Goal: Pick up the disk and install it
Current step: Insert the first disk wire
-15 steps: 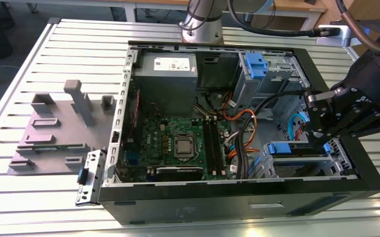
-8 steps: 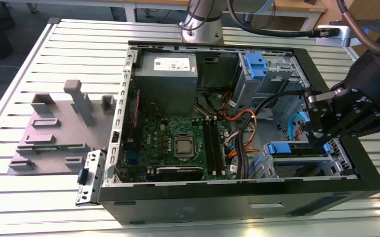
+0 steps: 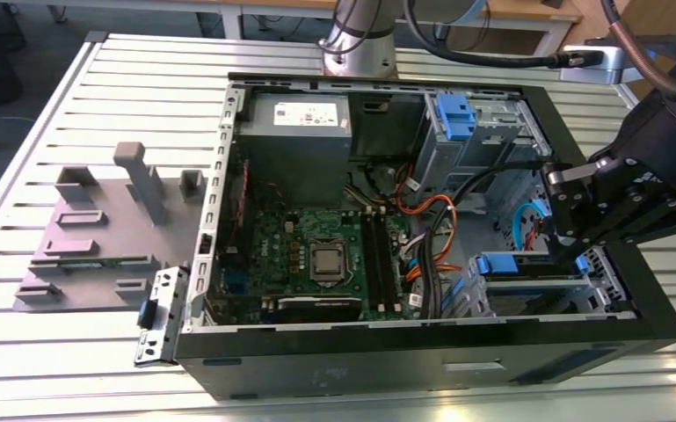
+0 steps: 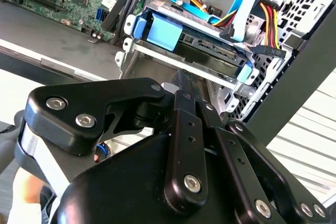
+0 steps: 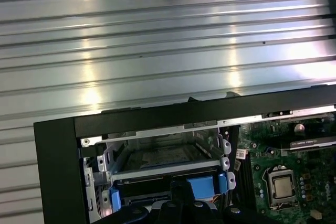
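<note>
Disk (image 4: 194, 43) (blue carrier) sits in its bay; gripper (image 3: 619, 211) shut.

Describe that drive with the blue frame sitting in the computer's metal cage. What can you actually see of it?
The disk stands on edge in a metal drive cage at the corner of the open computer case. Its blue plastic carrier frame and handle wrap the front; the body looks like dark and silver metal. Blue, red, yellow and orange cables hang loose beside it. The gripper hangs close before it.
</note>
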{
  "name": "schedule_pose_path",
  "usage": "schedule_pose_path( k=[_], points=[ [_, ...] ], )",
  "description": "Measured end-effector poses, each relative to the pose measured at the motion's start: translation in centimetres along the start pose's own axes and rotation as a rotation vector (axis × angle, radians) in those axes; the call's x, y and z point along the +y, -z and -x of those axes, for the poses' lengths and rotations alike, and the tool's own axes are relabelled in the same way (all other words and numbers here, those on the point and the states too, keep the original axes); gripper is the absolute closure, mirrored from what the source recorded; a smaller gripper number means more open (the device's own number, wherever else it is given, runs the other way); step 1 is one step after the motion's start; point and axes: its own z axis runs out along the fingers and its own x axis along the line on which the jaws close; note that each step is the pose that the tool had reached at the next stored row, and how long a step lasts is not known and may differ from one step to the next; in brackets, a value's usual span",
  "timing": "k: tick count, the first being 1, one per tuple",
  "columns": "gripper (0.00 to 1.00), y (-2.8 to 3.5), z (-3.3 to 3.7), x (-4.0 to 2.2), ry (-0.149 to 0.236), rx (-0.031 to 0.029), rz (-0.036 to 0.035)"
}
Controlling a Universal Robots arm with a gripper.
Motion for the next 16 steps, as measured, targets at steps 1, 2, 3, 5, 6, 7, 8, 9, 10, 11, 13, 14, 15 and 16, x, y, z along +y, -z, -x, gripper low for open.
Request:
schedule_pose_path(
  k=[1, 2, 3, 5, 6, 7, 8, 9, 10, 11, 13, 14, 15, 16],
  points=[
    [0.89, 0.0, 0.0, 0.0, 0.002, 0.0, 0.0001],
    [0.89, 0.0, 0.0, 0.0, 0.005, 0.0001, 0.0003],
    [0.89, 0.0, 0.0, 0.0, 0.007, 0.0001, 0.0005],
    [0.89, 0.0, 0.0, 0.0, 0.011, 0.0002, 0.0008],
    [0.89, 0.0, 0.0, 0.0, 0.013, 0.0001, 0.0009],
    [0.89, 0.0, 0.0, 0.0, 0.015, 0.0002, 0.0011],
    [0.89, 0.0, 0.0, 0.0, 0.017, 0.0002, 0.0012],
    [0.89, 0.0, 0.0, 0.0, 0.019, 0.0003, 0.0013],
    [0.89, 0.0, 0.0, 0.0, 0.021, 0.0003, 0.0015],
    [0.89, 0.0, 0.0, 0.0, 0.023, 0.0003, 0.0017],
    [0.89, 0.0, 0.0, 0.0, 0.028, 0.0004, 0.002],
    [0.89, -0.01, 0.0, 0.0, 0.03, 0.0004, 0.0021],
    [0.89, -0.01, 0.0, 0.0, 0.032, 0.0004, 0.0023],
    [0.89, -0.01, 0.0, 0.0, 0.035, 0.0005, 0.0024]
  ],
)
